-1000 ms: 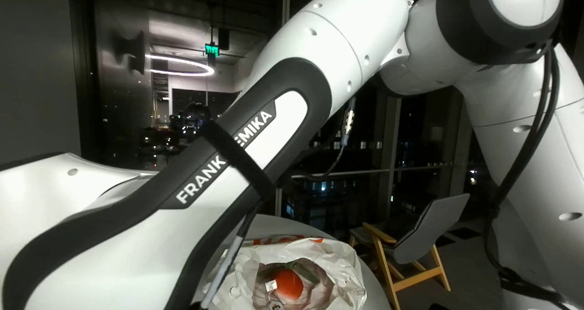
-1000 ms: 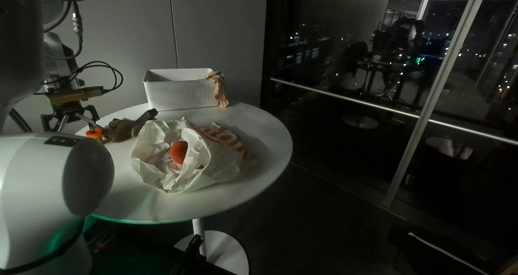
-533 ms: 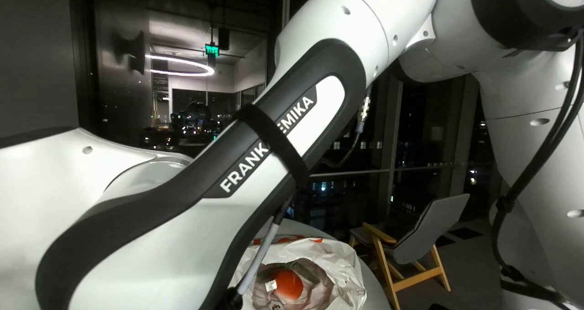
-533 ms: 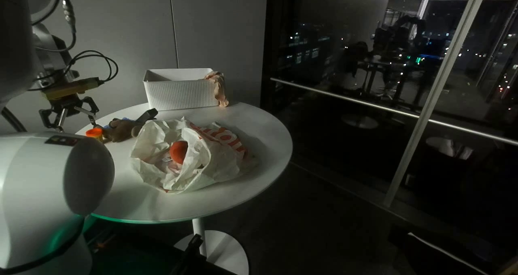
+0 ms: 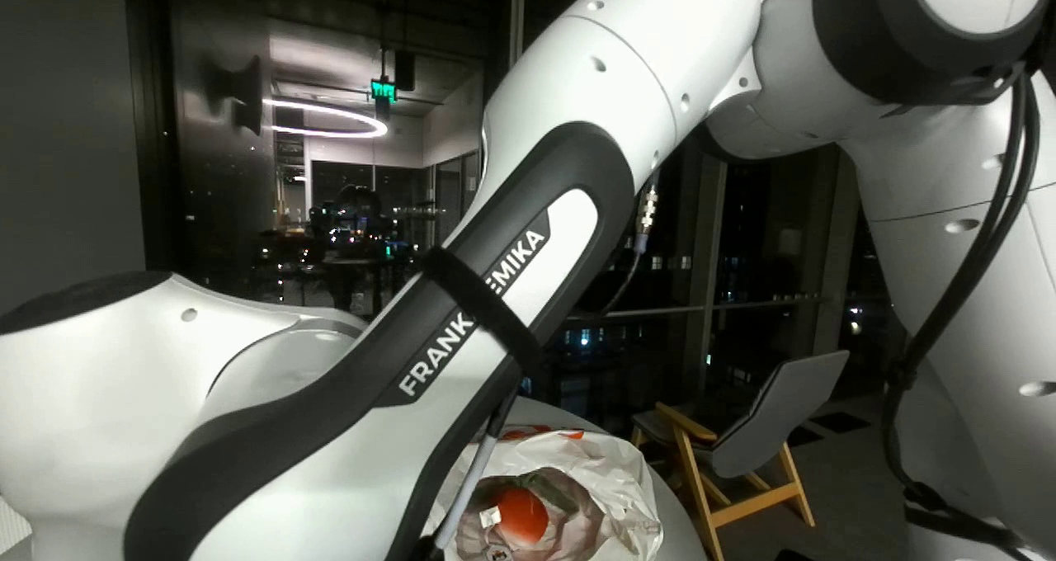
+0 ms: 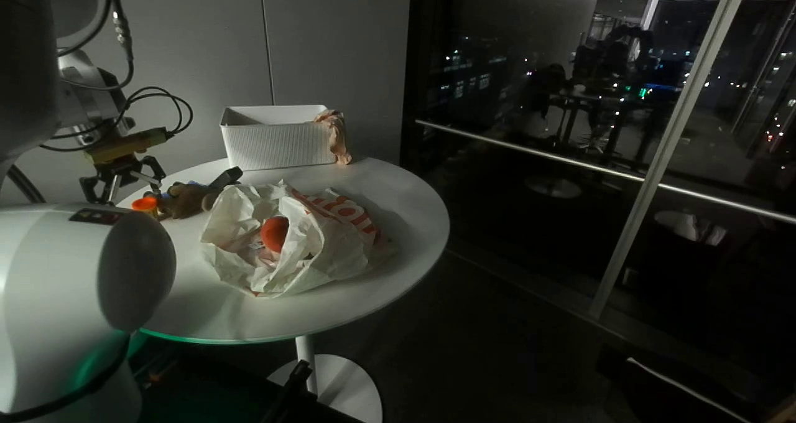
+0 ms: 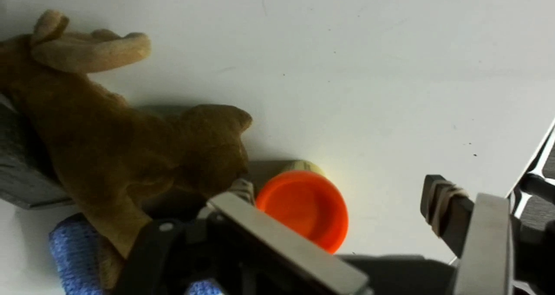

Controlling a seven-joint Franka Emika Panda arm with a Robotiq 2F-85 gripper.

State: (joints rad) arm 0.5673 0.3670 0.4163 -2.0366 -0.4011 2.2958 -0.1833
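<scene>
A wood-framed chair (image 5: 771, 412) stands near dark windows (image 6: 510, 112) that adjoin a grey wall (image 6: 336, 43)

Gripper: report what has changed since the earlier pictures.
In an exterior view, the gripper edged left, then back right, ending right of where it began. In an exterior view, the arm also shifted right. Nothing was gripped or released; the gripper stands open. The orange-lidded tub, brown plush toy, white bag and white bin stayed put.
</scene>
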